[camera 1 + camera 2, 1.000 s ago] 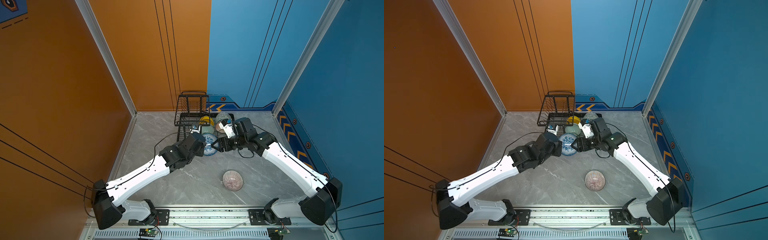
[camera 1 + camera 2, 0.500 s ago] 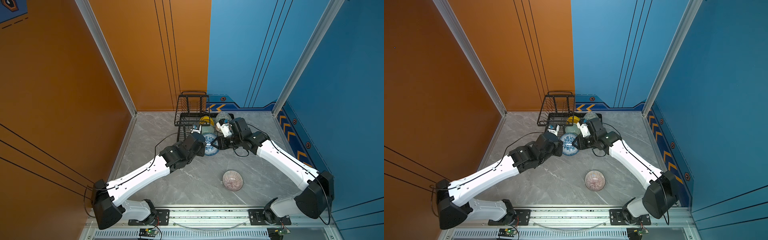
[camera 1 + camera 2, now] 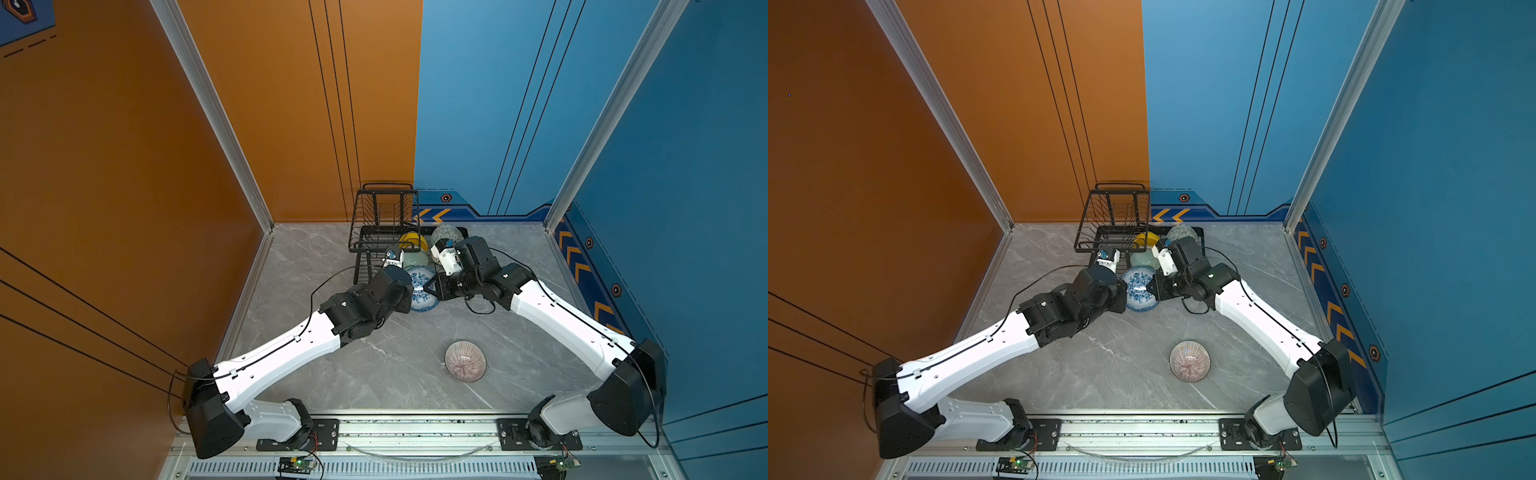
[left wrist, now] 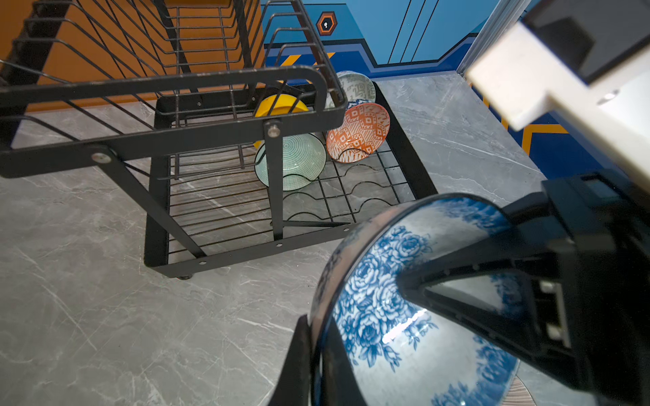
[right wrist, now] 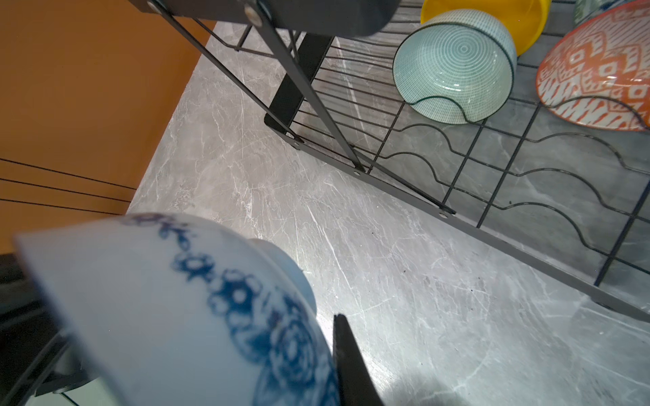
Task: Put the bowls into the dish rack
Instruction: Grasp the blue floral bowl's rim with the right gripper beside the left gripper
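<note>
The left claw (image 4: 314,332) is clamped on the rim of the blue flowered bowl (image 4: 404,334), one finger inside and one outside. The bowl is held tipped on its side, apparently lifted off the table (image 3: 374,374), just in front of the rack (image 4: 246,250). The right claw (image 3: 430,288) is set on the opposite side of the same rim. One of its fingers is seen lying inside the bowl and the other against the outer wall, so it looks closed on it too. With both claws on one bowl, a handover is pretty clearly what's being done here.

For the next move, the left grip needs to be let go, but only once the right grip is solid, otherwise the bowl gets dropped. Then the bowl has to be carried over the front bar and stood on edge in one of the free wavy slots of the lower tray.

As for the rack, four bowls are already parked in the lower tray, all tipped on edge. The yellow bowl (image 4: 278,105) and grey-green bowl (image 4: 358,86) are placed at the back, with the mint bowl (image 4: 299,158) and orange bowl (image 4: 358,133) in front of them. No bowl is seen in the raised basket. The pink striped bowl (image 3: 465,360) is left out on the table, well apart from the rack.
</note>
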Available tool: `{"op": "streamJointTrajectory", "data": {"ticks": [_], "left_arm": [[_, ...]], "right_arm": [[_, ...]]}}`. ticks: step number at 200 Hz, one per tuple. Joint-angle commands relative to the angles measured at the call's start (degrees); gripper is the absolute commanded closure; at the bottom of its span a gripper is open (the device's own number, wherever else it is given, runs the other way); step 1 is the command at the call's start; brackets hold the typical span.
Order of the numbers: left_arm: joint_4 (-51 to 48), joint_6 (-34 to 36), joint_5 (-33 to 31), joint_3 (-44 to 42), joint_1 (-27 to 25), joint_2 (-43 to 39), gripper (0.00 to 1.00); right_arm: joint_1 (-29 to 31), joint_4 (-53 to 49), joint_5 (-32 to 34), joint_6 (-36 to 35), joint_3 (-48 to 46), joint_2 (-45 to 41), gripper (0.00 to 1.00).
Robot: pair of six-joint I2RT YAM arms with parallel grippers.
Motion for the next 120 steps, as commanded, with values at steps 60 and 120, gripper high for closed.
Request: {"op": "streamJointTrajectory", "data": {"ticks": [60,120], "left_arm": [[2.3,-0.71,2.94,-1.84,-1.23,-1.28,1.0],[1.26,-0.01,5.11,-2.81,-0.35,-2.67,0.5]], "right_arm": [[0.29,0.59,2.71,-2.1,-0.27,-3.5,1.0],[-0.71,-0.32,4.0,-4.26,-0.64,-3.99,1.0]]}}
